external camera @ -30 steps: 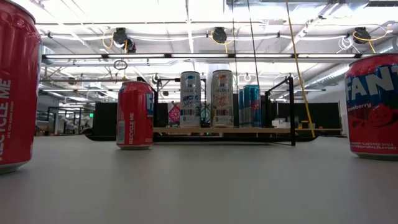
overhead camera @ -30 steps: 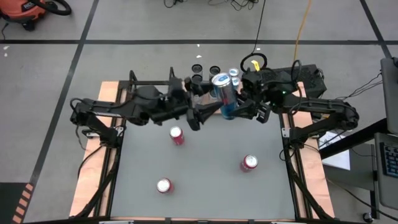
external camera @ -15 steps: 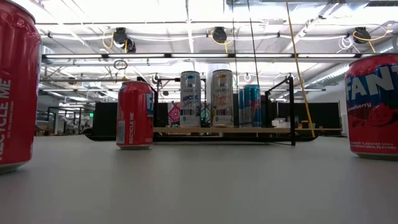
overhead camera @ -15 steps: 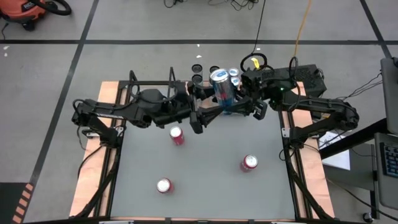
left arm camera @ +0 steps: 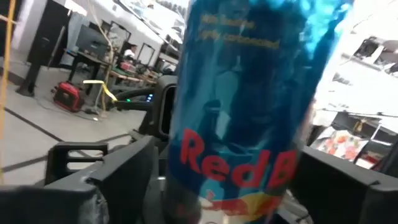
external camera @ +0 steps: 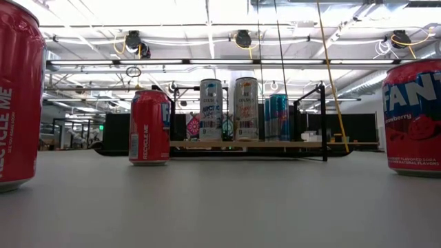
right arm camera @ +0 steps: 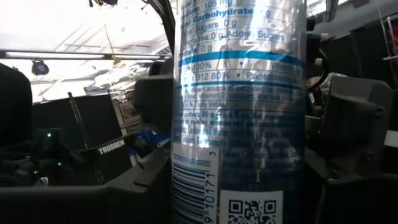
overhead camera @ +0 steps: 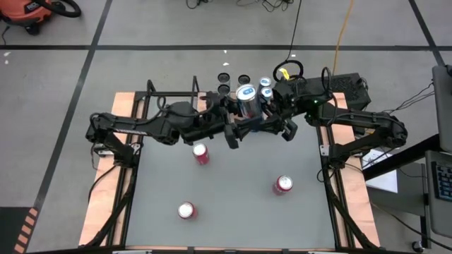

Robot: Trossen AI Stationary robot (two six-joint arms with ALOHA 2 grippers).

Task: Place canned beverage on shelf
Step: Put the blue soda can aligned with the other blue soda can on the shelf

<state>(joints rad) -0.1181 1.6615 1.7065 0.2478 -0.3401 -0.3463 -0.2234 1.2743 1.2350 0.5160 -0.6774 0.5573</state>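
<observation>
A tall blue and silver can (overhead camera: pixel 246 101) hangs high above the table's far middle, between both arms. My right gripper (overhead camera: pixel 270 124) is shut on it from the right. My left gripper (overhead camera: pixel 236 131) comes from the left, open, its fingers (left arm camera: pixel 127 177) standing on either side of the can (left arm camera: pixel 242 124); whether they touch it, I cannot tell. The shelf (external camera: pixel 241 144), a light-wood board in black rod frames, stands at the table's far edge with several cans upright on it. In the high view the arms hide most of it. My right gripper pinches the can's side wall (right arm camera: pixel 186 155) between its two fingers (right arm camera: pixel 348 130), one on each side. The fingers come roughly level from the table's right and lie across the can. The can stands nearly upright, lifted clear of the table.
Three red cans stand on the grey tabletop: one near the middle (overhead camera: pixel 200 153), one to the right (overhead camera: pixel 283 185), one near the front (overhead camera: pixel 186 210). The cans on the shelf (overhead camera: pixel 244 79) stand just beyond the held can. Open tabletop lies between the red cans.
The held can has tipped from a slant to nearly upright and shifted a little toward the table's far edge and left, in my right gripper, which has rolled. My left gripper has moved right, toward the can, and now flanks it.
</observation>
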